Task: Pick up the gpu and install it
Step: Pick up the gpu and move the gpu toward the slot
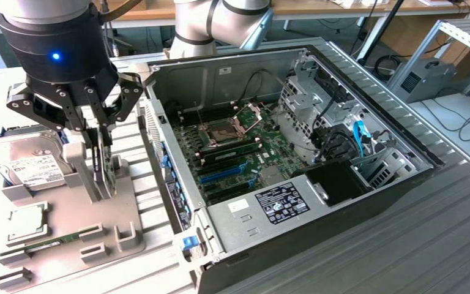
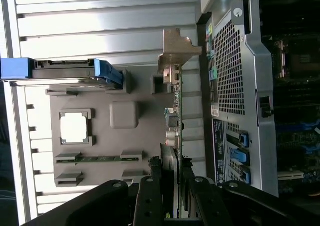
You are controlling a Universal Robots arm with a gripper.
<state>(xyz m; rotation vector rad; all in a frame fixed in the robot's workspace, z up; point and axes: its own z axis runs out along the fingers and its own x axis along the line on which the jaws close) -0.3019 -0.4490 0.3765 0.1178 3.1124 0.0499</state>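
The gpu [image 1: 102, 171] is a thin black card held on edge above the grey fixture tray [image 1: 133, 211], to the exterior view's left of the open computer case [image 1: 382, 131]. My gripper [image 1: 98, 131] hangs straight over it, its black fingers closed against both faces of the card's upper edge. In the wrist view the gpu [image 2: 176, 106] appears edge-on, with its silver bracket [image 2: 175, 48] at the far end and my gripper [image 2: 174, 186] clamped on the near end. The motherboard [image 1: 243, 144] lies exposed inside the case, with a blue expansion slot [image 1: 223, 173].
On the tray lie a silver hard drive [image 1: 31, 165], a square processor chip [image 1: 24, 222] and a narrow green memory stick [image 1: 55, 241]. The case's perforated rear wall [image 2: 235, 66] stands close beside the card. Cables and a drive cage [image 1: 333, 122] crowd the case's far side.
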